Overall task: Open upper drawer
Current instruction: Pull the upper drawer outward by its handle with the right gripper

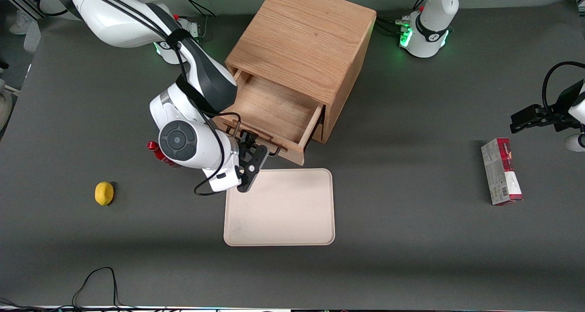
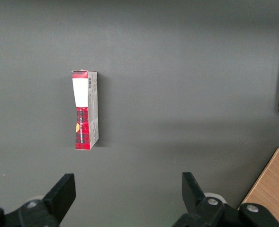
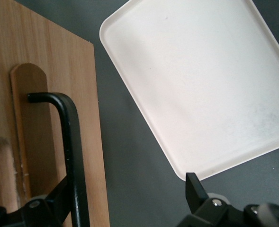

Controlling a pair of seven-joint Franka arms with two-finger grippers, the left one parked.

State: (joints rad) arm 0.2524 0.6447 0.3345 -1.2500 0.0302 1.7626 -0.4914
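- Fingers (image 3: pixel 63 194) spread apart; 1 sits beside the black handle (image 3: pixel 68 142); gripper (image 1: pixel 249 153) at drawer front.
- Upper drawer (image 1: pixel 274 115): light oak, pulled out, plain wood interior exposed.

light oak drawer (image 1: pixel 274 111), black handle (image 3: pixel 70 156) | black gripper (image 1: pixel 250 159) at that handle | cream tray (image 1: pixel 279 208) | yellow lemon (image 1: pixel 104 193) | red-and-white tartan box (image 1: pixel 501 171) | dark grey table (image 1: pixel 411 239)

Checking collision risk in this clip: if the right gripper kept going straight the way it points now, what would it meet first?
The gripper points down past the upper drawer front; one finger is already beside the black handle, so probably the table or the tray's edge, though depth is unclear.
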